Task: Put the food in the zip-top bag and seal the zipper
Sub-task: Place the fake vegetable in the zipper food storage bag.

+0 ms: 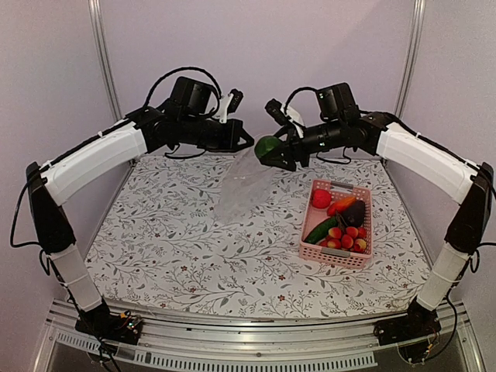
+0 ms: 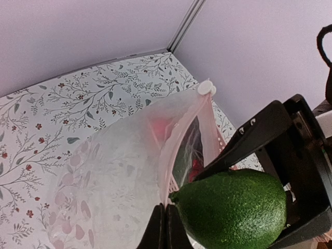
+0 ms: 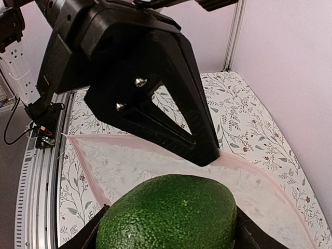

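Note:
My left gripper [image 1: 248, 143] is shut on the mouth edge of the clear zip-top bag [image 1: 242, 187] and holds it up so that it hangs to the table. In the left wrist view the shut fingers [image 2: 166, 228] pinch the pinkish zipper strip [image 2: 179, 140]. My right gripper [image 1: 274, 153] is shut on the dark green round item [image 1: 268, 146], right beside the left fingers above the bag's open mouth. It fills the bottom middle of the right wrist view [image 3: 167, 215], with the bag's mouth [image 3: 129, 161] edge behind it. The other food lies in the pink basket [image 1: 364, 232]: red ball [image 1: 321, 198], pepper [image 1: 341, 205], eggplant [image 1: 355, 214], cucumber [image 1: 319, 231], red-yellow cluster [image 1: 347, 237].
The floral table cloth [image 1: 170, 240] covers the table. Pale walls and metal corner posts [image 1: 102, 54] close in the back and sides. The two arms nearly meet at the back centre.

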Controlling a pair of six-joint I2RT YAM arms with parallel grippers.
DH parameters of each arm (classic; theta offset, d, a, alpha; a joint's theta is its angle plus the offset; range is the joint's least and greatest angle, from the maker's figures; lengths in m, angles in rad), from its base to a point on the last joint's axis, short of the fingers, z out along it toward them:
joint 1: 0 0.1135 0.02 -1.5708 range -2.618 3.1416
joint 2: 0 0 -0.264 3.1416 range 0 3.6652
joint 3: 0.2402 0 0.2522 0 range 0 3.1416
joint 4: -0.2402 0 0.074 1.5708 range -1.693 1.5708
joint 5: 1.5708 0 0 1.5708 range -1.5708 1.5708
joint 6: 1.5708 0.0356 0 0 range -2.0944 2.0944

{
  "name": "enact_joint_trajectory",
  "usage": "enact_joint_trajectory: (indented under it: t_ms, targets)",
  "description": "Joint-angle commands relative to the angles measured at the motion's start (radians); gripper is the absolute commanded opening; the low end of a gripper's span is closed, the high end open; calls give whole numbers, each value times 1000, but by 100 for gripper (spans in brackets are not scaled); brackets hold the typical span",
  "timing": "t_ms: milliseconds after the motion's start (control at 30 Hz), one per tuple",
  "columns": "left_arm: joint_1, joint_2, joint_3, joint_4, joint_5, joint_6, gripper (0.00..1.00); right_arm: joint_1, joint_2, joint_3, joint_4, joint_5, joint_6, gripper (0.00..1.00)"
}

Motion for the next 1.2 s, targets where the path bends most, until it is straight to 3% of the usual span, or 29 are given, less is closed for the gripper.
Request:
enact_joint_trajectory:
  t_ms: [0,200,367,500,900,1167]
  targets:
    - [-8,-40,-14,31,-14,-9,0,10,52,49,-83,56,30,56]
    - [-9,-34,-19,38,-14,-12,0,24,142,128,-190,130,53,59]
    - [-9,-36,-26,35,-29,-6,0,32,165,189,-251,185,57,78]
    - [-8,-37,-38,31,-53,7,0,32,168,235,-306,119,45,98]
    - [1,-11,-61,13,-94,32,0,31,37,132,-258,123,-2,99]
    - [35,-11,-81,3,-93,33,0,32,-55,-2,-222,163,-109,91]
